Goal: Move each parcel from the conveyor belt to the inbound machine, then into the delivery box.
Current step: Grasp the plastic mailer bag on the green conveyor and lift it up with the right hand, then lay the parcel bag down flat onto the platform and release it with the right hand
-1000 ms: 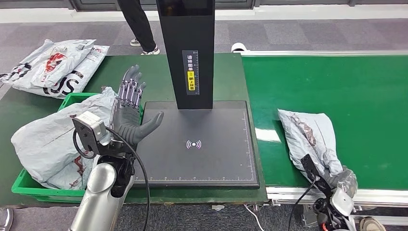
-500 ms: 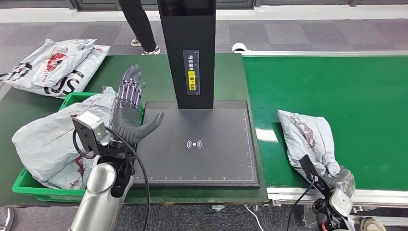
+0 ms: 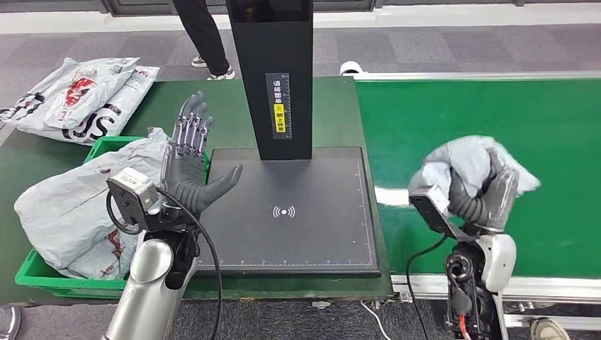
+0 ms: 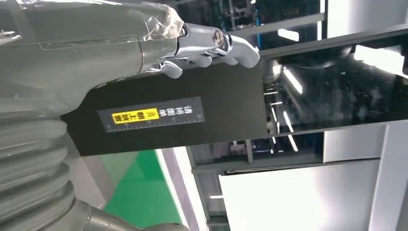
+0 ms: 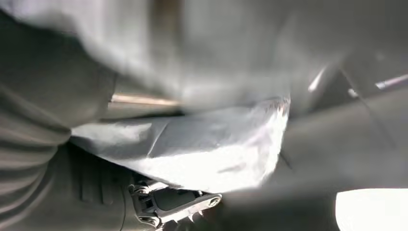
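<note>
While the right hand (image 3: 480,197) grips the grey poly-mailer parcel (image 3: 473,160) bunched up, clear above the green conveyor belt (image 3: 546,120) near its front-left corner, the step in hand looks to be the carry to the inbound machine. To do it well, the parcel should travel leftward over the belt's edge and settle flat on the black scan plate (image 3: 319,234), near the wireless symbol (image 3: 284,211) at its middle, with the bag let to unfold so that it does not stay crumpled.

Standing at the plate's back edge, the machine's black column (image 3: 273,78) is the thing to steer clear of. The left hand (image 3: 188,159) is spread, holding nothing, raised upright over the plate's left edge, so it may crowd the placing. Beside it the green delivery box (image 3: 32,273) already holds a large grey parcel (image 3: 78,205). More mailers (image 3: 78,95) lie at the table's far-left corner, and a person's legs (image 3: 205,35) stand beyond the table.
</note>
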You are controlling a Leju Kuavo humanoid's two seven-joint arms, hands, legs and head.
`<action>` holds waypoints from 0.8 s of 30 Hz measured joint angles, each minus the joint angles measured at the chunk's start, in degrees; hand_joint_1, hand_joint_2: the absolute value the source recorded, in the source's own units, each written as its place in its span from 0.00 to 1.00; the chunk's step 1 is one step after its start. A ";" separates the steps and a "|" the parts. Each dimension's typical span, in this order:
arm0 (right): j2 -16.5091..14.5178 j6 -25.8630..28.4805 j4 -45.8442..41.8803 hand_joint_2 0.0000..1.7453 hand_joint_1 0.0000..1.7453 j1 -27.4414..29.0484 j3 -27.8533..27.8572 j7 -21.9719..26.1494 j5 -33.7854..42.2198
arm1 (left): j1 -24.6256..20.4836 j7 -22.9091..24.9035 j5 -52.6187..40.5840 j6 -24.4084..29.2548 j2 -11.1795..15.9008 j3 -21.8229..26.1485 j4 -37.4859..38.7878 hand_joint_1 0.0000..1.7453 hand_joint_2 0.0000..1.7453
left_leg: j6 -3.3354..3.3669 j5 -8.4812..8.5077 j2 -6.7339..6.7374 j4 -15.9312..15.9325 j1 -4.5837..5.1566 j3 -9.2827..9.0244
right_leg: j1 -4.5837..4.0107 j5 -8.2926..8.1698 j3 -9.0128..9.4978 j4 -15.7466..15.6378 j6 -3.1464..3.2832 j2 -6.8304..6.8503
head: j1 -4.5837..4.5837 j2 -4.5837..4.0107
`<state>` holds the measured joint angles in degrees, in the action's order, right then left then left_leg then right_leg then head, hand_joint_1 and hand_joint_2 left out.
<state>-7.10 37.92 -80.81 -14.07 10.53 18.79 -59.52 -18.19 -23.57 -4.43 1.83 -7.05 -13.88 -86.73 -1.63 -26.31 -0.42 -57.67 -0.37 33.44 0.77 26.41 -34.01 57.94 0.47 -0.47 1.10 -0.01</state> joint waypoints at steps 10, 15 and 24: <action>-1.19 2.21 -14.33 1.00 1.00 -1.43 -10.30 0.68 6.10 | -0.72 -0.73 0.25 0.94 -0.45 0.00 0.46 0.00 1.00 | 0.08 0.03 -0.08 -0.06 0.03 -0.02 | -0.11 -0.03 0.16 -0.01 -0.04 0.13 | -0.01 -0.01; -0.77 1.42 -13.60 1.00 1.00 -3.65 -14.00 -2.54 8.63 | -0.89 -1.29 1.07 1.94 -0.42 0.00 0.57 0.00 1.00 | 0.09 0.05 -0.08 -0.06 0.04 -0.02 | -0.12 -0.05 0.18 0.00 -0.04 0.13 | -0.02 0.00; -0.69 -6.62 7.57 1.00 1.00 -13.96 -26.19 -7.12 14.05 | -2.86 -1.71 2.37 2.82 -0.41 -0.02 1.18 0.00 1.00 | 0.01 0.15 -0.04 -0.05 -0.03 -0.03 | -0.18 -0.13 0.15 0.01 0.02 0.10 | -0.02 0.00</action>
<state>-7.79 31.30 -73.24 -28.04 -15.67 11.67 -45.47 -21.05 -25.28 -2.06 4.64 -7.45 -13.90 -85.56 -1.62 -26.16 -0.46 -57.73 -0.40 33.41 0.59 26.28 -33.85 57.96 0.49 -0.37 1.08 -0.01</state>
